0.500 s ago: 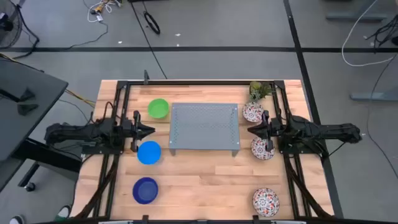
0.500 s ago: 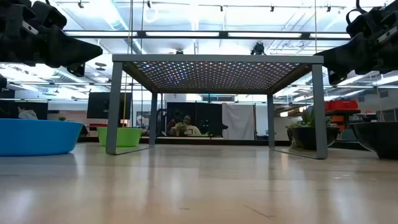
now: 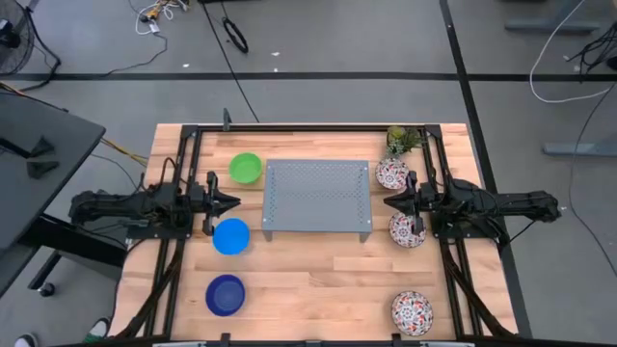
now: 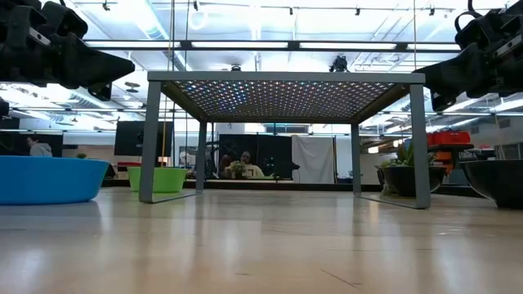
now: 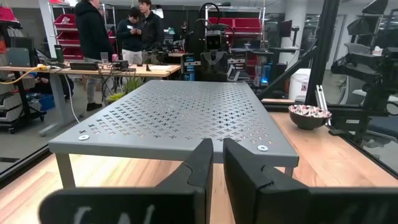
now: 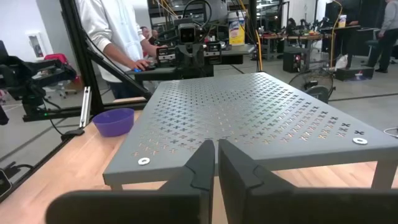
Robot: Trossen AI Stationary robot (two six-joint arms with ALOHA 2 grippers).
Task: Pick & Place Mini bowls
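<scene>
Your left claw point(image 3: 234, 201) and right claw point(image 3: 388, 202) hover pressed together, empty, facing the grey stand point(image 3: 317, 198) between them. Three plain bowls line the tabletop's point(image 3: 308, 280) left side: green point(image 3: 246, 168), light blue point(image 3: 231, 236), dark blue point(image 3: 226, 295). Three patterned bowls point(image 3: 412, 311) line the right edge. All six look empty.

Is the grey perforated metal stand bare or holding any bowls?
Bare: the grey perforated metal stand shows only its holes, from above and in both wrist views.
</scene>
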